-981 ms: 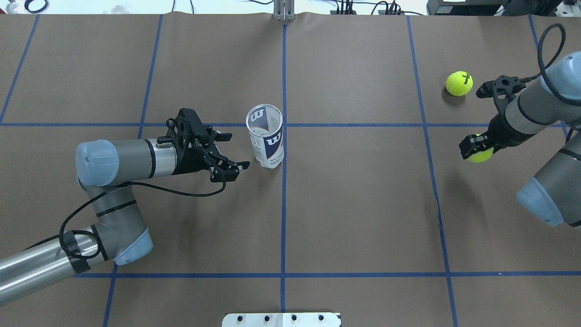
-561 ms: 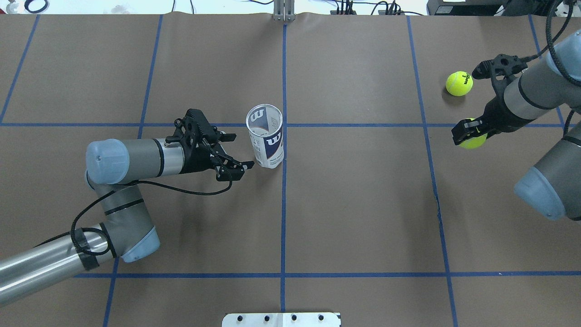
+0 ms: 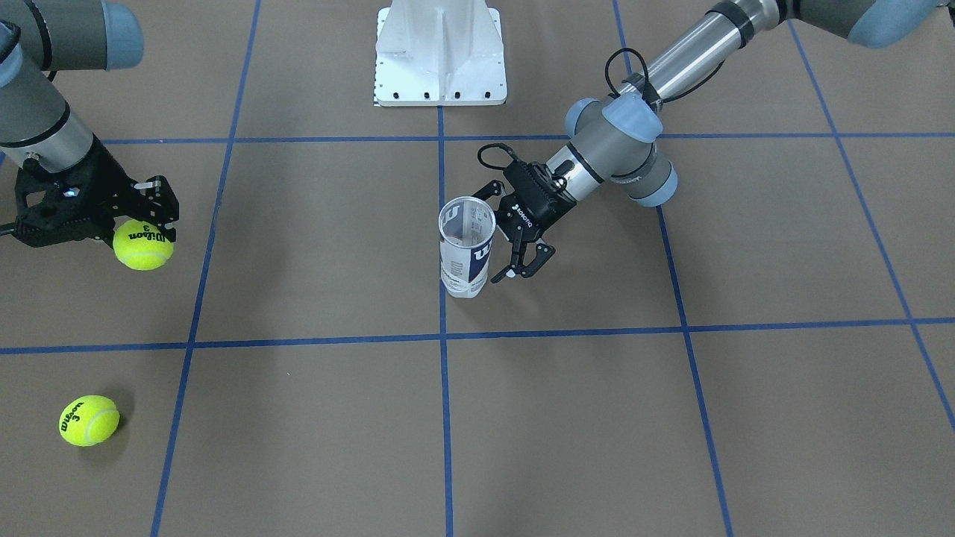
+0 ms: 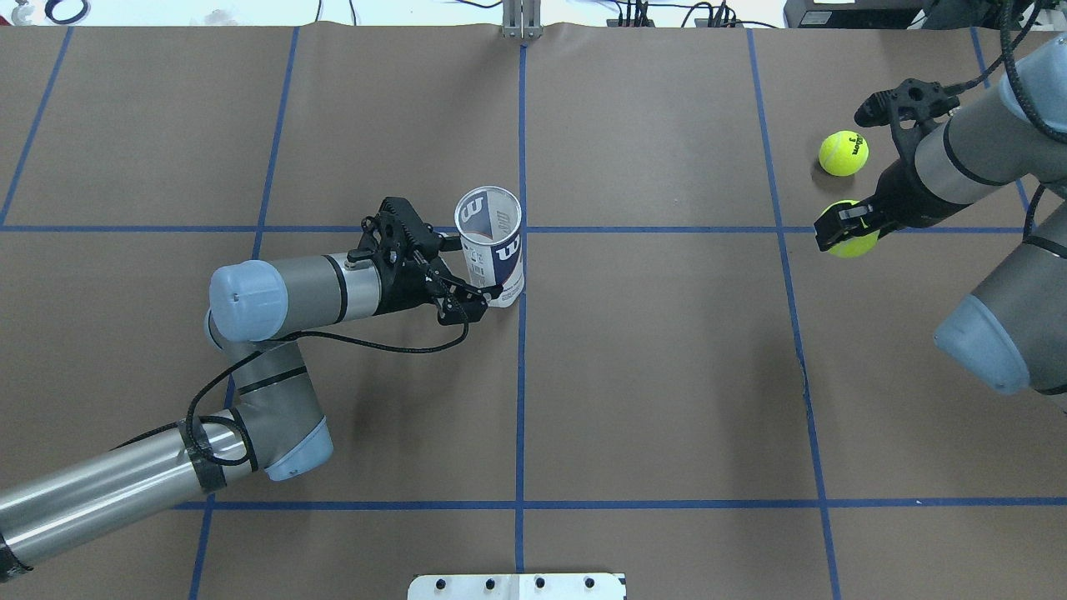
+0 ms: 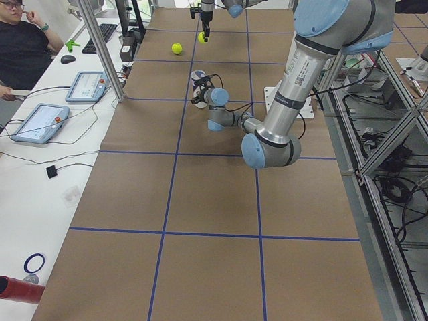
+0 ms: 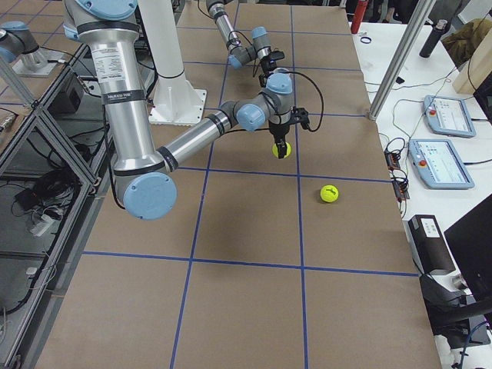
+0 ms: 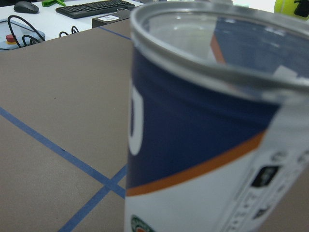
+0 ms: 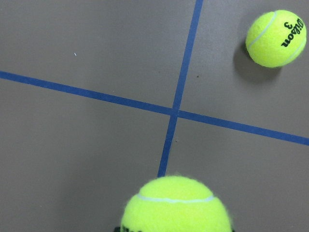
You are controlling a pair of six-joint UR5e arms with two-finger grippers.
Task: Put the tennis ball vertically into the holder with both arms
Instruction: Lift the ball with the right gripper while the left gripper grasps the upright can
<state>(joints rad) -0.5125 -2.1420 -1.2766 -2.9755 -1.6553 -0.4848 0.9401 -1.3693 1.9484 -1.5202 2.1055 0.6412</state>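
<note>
The holder [image 4: 492, 250], a clear can with a navy and white label, stands upright and open-topped at the table's middle; it also shows in the front view [image 3: 465, 257]. It fills the left wrist view [image 7: 203, 121]. My left gripper [image 4: 471, 268] is open, tilted, with one finger on each side of the holder's lower part [image 3: 501, 235]. My right gripper [image 4: 846, 227] is shut on a yellow tennis ball [image 4: 852, 237] and holds it above the table at the far right [image 3: 143, 245]. That ball shows at the bottom of the right wrist view [image 8: 176, 205].
A second tennis ball [image 4: 844, 153] lies on the table just beyond the held one [image 3: 89, 421], [image 8: 276, 38]. Blue tape lines cross the brown table cover. A white base plate [image 3: 440, 56] sits at the robot's edge.
My left gripper has moved right, from beside the holder to straddling it. My right gripper has carried its ball up and toward the far side, closer to the loose ball.
</note>
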